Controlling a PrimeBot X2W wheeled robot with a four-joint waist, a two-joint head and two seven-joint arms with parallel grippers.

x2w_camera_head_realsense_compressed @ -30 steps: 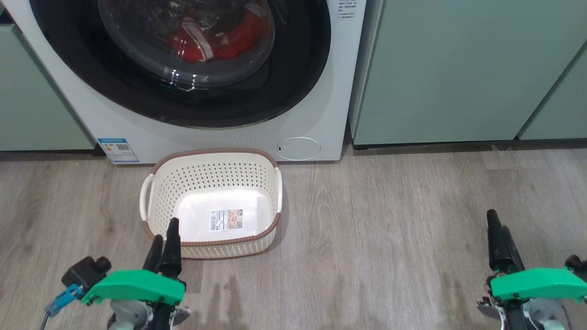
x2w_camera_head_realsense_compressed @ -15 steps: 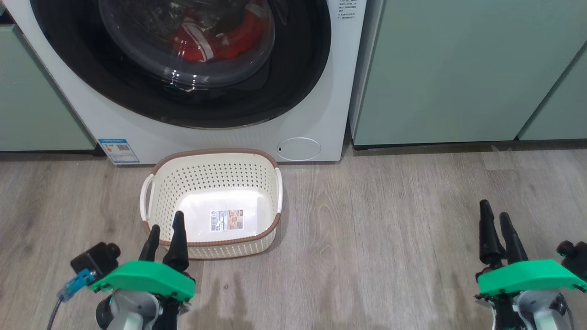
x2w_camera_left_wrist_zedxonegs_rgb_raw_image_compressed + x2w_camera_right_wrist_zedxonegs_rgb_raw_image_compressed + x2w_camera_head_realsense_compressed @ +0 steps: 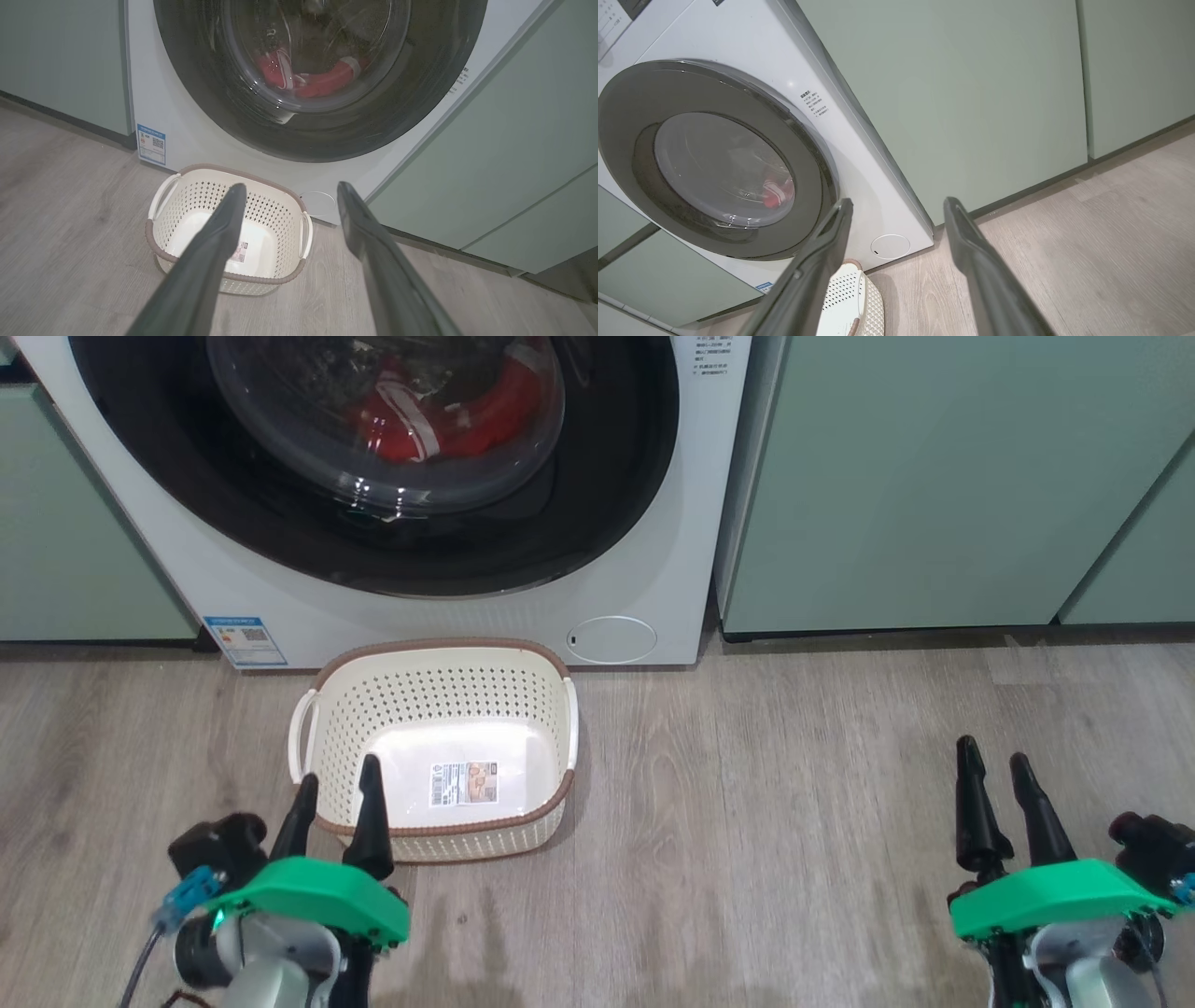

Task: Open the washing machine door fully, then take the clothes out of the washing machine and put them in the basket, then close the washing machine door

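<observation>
The left gripper (image 3: pixel 338 775) has two long tapered black fingers (image 3: pixel 371 821) on a bright green plastic cover (image 3: pixel 313 896) over a silver-grey wrist housing (image 3: pixel 271 961); at the cover's nine o'clock a black camera block (image 3: pixel 224 840) carries a blue plug (image 3: pixel 187 891) and grey cable (image 3: pixel 138 971). The right gripper (image 3: pixel 991 751) looks alike.

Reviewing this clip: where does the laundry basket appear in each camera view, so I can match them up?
Head view: the basket sits left of centre, just in front of the washing machine.
Left wrist view: basket at lower centre-left, partly behind a dark finger.
Right wrist view: basket at the bottom edge, left of centre, cut off.
Shared landmark: the round hatch low on the washing machine's front, near the basket.
</observation>
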